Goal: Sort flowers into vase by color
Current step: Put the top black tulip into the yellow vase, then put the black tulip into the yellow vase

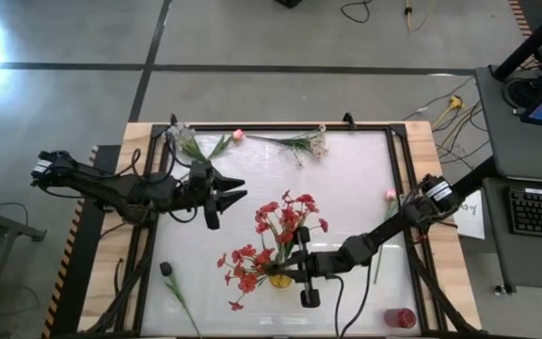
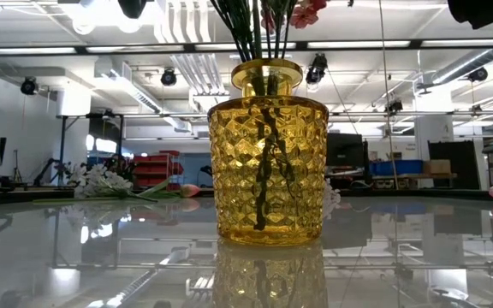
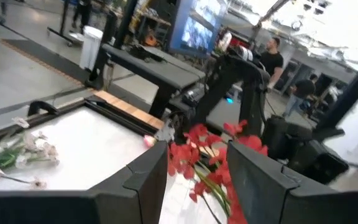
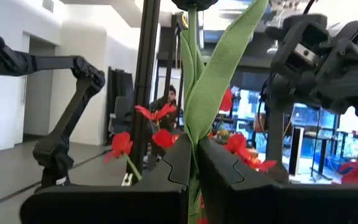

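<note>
A yellow cut-glass vase (image 2: 268,162) stands near the table's middle (image 1: 278,280) and holds red blossoms (image 1: 285,221) on green stems. My right gripper (image 1: 294,266) is level above the vase, shut on a green stem with a long leaf and a dark bud (image 4: 194,4) on top. My left gripper (image 1: 233,193) hovers open to the far left of the vase, holding nothing. Lying on the table are white sprays (image 1: 309,143), a pink bud (image 1: 238,135) at the far edge, another pink bud (image 1: 390,195) on the right and a dark bud (image 1: 166,268) near left. My right gripper pinches the dark-bud flower's stem and leaf base (image 4: 193,140) between its two fingers (image 4: 166,165). The fingers come level from the table's right and lie across the stem. The flower stands upright with its bud above the fingers. Its lower end is hidden below them.
A small red container (image 1: 401,318) sits at the near right corner. A black frame (image 1: 393,179) borders the white table top. Beyond the table are desks, equipment and people (image 3: 272,59). Bare surface lies between the vase and the far-edge flowers.
</note>
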You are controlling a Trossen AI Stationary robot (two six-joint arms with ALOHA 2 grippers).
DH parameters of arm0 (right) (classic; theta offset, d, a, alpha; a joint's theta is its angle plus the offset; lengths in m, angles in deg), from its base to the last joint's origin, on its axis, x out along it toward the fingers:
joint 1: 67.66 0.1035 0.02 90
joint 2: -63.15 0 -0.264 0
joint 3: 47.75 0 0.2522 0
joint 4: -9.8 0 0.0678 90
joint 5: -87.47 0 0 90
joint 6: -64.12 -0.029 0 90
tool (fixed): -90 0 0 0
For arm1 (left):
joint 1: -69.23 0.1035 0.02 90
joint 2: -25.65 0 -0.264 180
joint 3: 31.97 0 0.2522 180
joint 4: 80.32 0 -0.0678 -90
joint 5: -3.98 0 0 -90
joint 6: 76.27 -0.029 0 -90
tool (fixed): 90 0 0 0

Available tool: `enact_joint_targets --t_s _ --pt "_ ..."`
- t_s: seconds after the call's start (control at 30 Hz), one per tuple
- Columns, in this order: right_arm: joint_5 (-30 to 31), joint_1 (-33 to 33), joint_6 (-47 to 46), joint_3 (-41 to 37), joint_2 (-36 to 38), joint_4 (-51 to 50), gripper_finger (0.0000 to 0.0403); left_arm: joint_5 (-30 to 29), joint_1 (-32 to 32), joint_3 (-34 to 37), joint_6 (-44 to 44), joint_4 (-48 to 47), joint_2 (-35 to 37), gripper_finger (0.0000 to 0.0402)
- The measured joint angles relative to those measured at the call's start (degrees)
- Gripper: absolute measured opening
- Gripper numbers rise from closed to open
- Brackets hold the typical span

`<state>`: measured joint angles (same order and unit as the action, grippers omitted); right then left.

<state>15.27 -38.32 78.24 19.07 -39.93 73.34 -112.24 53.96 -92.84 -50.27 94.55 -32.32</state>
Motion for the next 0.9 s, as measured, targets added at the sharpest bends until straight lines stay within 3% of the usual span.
enact_joint_targets --t_s 0.27,0.43,0.57,0.77,0.9 --pt "-0.02 0.02 -0.58 -0.02 0.33 -3.66 0.0013 2.77 0.02 -1.08 1.34 -13.7 3.1 0.0157" --pt "0.2 0.41 -0.92 -0.03 2.69 -13.49 0.0013 3.62 0.0 -8.37 2.33 -35.5 4.16 0.0157" --pt "0.18 0.55 -4.79 1.08 6.85 -26.58 0.0032 8.18 -0.03 -14.5 5.3 -53.75 2.35 0.0157" --pt "0.18 0.83 -8.77 5.99 12.7 -51.65 0.0102 22.78 -0.48 -18.24 14.76 -69.61 -2.01 0.0157" --pt "0.15 1.56 -9.74 10.68 15.72 -64.6 0.0149 25.78 -2.59 -19.41 24.02 -78.75 -4.89 0.0157"
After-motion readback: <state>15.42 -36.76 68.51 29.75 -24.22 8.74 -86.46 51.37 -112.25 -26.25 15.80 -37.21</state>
